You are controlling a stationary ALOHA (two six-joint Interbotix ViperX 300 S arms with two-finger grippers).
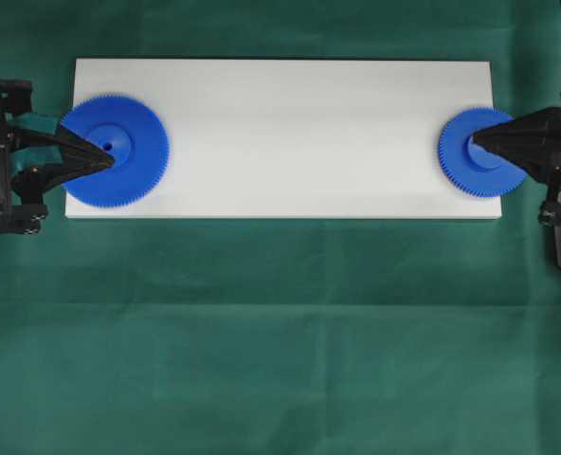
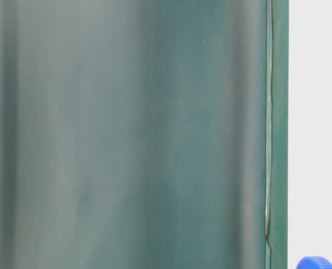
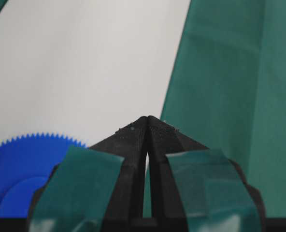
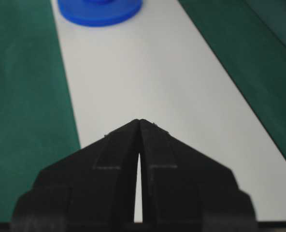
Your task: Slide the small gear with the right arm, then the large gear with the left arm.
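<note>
Across the green-draped table (image 1: 280,332) lay a long white board (image 1: 280,142), and both gears sat at its opposite ends, well apart.

Large gear (image 1: 119,152) was at the board's left end, rim overhanging the left edge a little. Small gear (image 1: 475,156) was at the right end, partly covered by the arm above it.

Left hand (image 1: 108,154) had its tip over the large gear's hub in the overhead view; the left wrist view showed the fingers pressed together with nothing between them. Right hand (image 1: 474,142) pointed at the small gear's hub, fingers likewise together and empty in the right wrist view. Neither tip actually touched its hub.

Judgement on progress: looked like the end. Neither gear appeared to have travelled toward the middle; the whole centre of the board was bare. Both slides seemed done, small gear with the right arm first, then large gear with the left. Both hands appeared raised clear of the gears and drawing back.
</note>
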